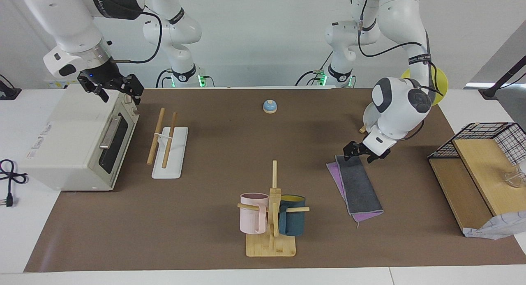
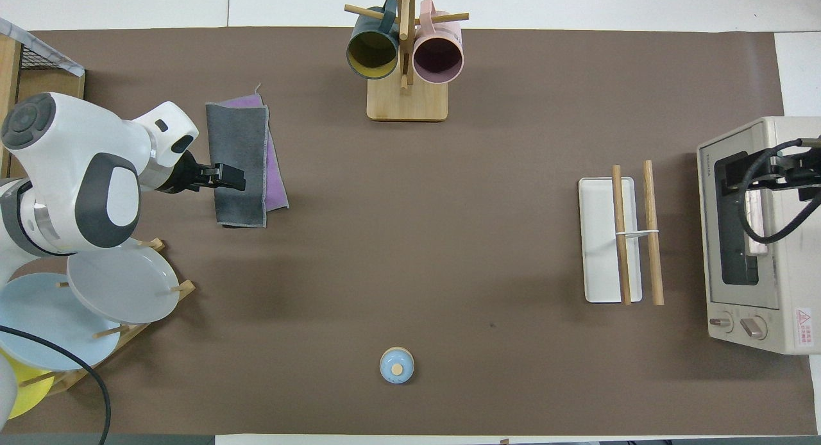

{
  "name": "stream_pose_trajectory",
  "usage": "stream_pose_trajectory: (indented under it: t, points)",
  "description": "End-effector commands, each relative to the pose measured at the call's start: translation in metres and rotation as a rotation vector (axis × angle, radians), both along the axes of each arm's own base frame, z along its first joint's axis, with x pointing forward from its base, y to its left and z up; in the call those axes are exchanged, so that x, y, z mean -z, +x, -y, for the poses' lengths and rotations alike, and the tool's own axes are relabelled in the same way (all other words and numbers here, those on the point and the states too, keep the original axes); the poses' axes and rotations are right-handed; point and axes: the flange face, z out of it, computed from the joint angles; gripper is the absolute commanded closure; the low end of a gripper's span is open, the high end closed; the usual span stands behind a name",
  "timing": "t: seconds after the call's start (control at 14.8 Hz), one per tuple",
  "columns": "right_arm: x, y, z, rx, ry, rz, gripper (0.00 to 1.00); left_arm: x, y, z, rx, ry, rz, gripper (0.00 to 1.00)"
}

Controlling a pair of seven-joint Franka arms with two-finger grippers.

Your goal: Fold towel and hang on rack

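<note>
Towel (image 1: 356, 185), folded grey face up with purple edges showing, lies on the brown mat (image 1: 230, 153) toward the left arm's end, the left gripper (image 1: 363, 150) low at its robot-side edge, fingers spread. Bare mat separates it from the rack (image 1: 169, 150) beside the toaster oven (image 1: 78, 141), where the right gripper (image 1: 119, 91) waits, fingers apart.

Robot lab, brown mat (image 1: 230, 153), bare white walls

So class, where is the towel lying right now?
The towel lies folded on the mat toward the left arm's end, beside the mug stand, under the left tool.
</note>
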Motion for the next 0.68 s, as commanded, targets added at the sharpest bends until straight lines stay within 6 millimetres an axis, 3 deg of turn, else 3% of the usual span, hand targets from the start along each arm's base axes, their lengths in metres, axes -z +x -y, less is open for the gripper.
stream_pose_trajectory:
  t: [0.0,0.27,0.61]
  points:
    - [0.0,-0.003,0.003,-0.015,-0.004,-0.008,0.0,0.019,-0.004,-0.007,0.001,-0.033,0.016,0.0]
    - [0.001,-0.006,0.012,0.002,-0.003,-0.018,0.0,0.04,0.0,-0.016,-0.039,-0.053,0.004,0.1]
    - [0.001,-0.007,0.005,-0.018,-0.002,-0.025,0.0,0.05,0.003,-0.016,-0.048,-0.054,0.011,0.2]
